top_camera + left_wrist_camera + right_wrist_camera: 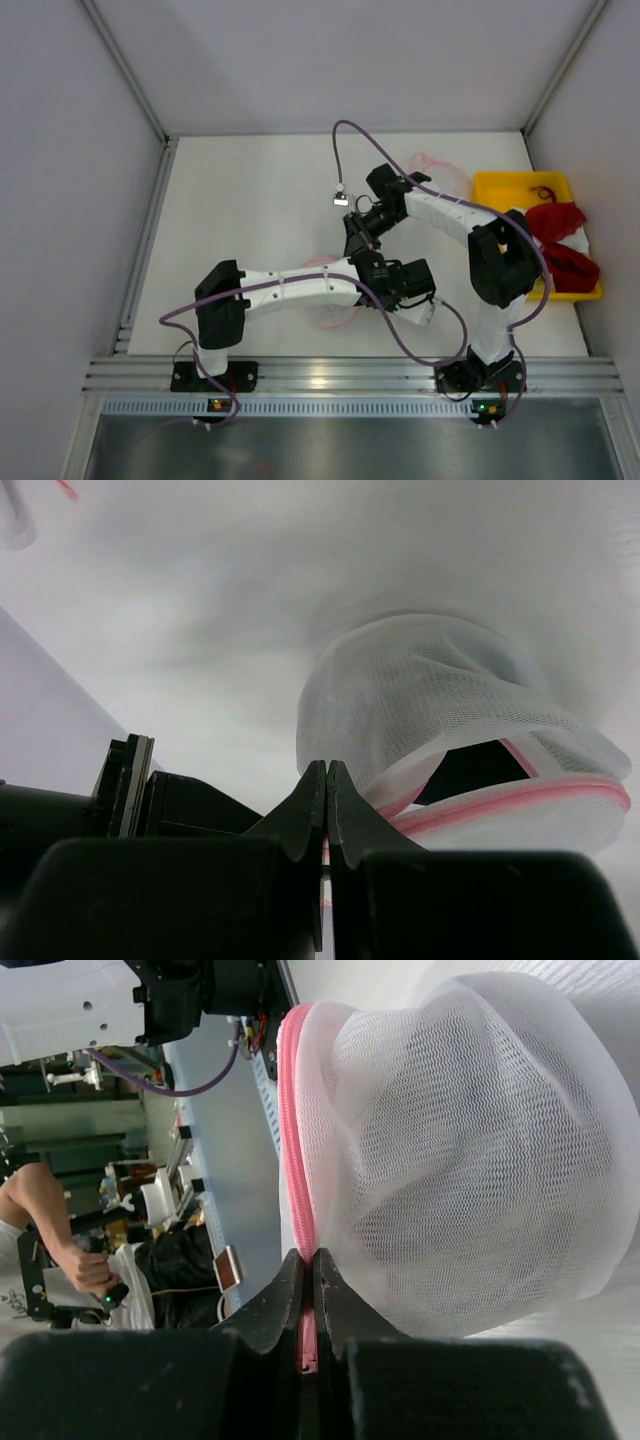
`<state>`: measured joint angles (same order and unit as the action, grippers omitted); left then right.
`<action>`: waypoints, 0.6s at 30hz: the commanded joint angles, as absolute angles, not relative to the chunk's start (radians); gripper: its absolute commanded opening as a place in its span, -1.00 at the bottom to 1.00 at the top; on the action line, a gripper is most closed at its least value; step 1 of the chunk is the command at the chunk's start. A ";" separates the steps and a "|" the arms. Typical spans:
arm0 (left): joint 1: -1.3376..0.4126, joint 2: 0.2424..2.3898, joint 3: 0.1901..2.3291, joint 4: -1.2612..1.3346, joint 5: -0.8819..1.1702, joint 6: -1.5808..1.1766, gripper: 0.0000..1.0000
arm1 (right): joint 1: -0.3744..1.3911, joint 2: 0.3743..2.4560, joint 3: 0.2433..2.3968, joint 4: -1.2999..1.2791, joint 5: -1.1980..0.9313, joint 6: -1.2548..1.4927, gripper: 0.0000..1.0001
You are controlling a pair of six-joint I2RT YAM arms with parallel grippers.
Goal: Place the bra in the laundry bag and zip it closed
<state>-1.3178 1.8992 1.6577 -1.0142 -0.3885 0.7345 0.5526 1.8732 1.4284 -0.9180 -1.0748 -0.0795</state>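
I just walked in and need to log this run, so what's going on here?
Both arms are working on the mesh laundry bag mid-table. The right hand is pinched shut on its pink zip trim, and the left hand is shut on the rim beside the opening. The bag is not yet fully zipped; something black, likely the bra, shows in the gap.

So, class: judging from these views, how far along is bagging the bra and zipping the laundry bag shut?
Done: dark fabric, likely the bra, shows inside the laundry bag. In hand: the left end effector and right end effector each pinch the pink zip trim. To do: the bag gapes open, so zipping remains.
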 commanded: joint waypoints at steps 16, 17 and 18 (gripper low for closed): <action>-1.454 1.710 1.491 -1.009 -0.216 0.672 -1.00 | 0.489 1.970 1.612 -0.775 -1.022 0.055 -1.00; -1.454 1.713 1.493 -1.009 -0.216 0.672 -1.00 | 0.489 1.979 1.617 -0.772 -1.025 0.057 -1.00; -1.456 1.713 1.496 -1.008 -0.222 0.672 -1.00 | 0.489 1.980 1.618 -0.770 -1.031 0.060 -1.00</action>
